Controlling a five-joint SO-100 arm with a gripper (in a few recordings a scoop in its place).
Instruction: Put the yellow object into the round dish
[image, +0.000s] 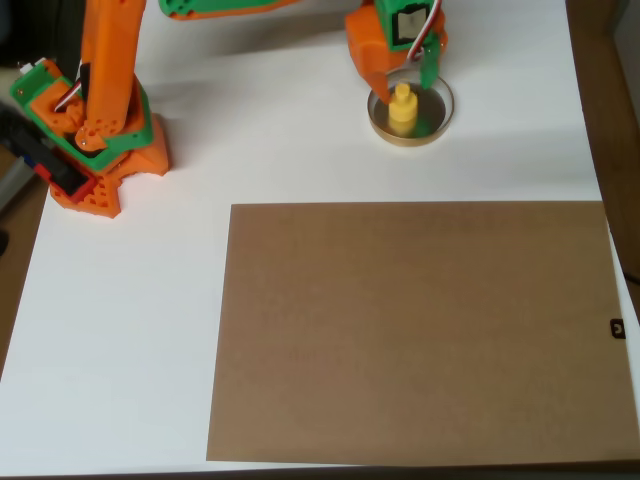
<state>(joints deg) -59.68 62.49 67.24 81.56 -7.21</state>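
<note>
Yellow object (402, 110): I'm seeing it standing upright inside the round dish (440, 122), knob up, slightly left of the dish's centre in the overhead view.
Claw (402, 78): hanging right over the dish's upper edge; the orange finger is sitting to the left of the yellow piece, the green finger to its upper right.
Claw state: fingers are spreading apart, released; the yellow knob is lying between and just below the tips, and I cannot tell whether either finger is touching it.
Round dish: resting on the white tabletop (290, 140), near the top right.
Brown sheet (415, 330): lying flat, well apart from the dish, toward the bottom.
Arm base (95, 150): sitting at the upper left.
</note>
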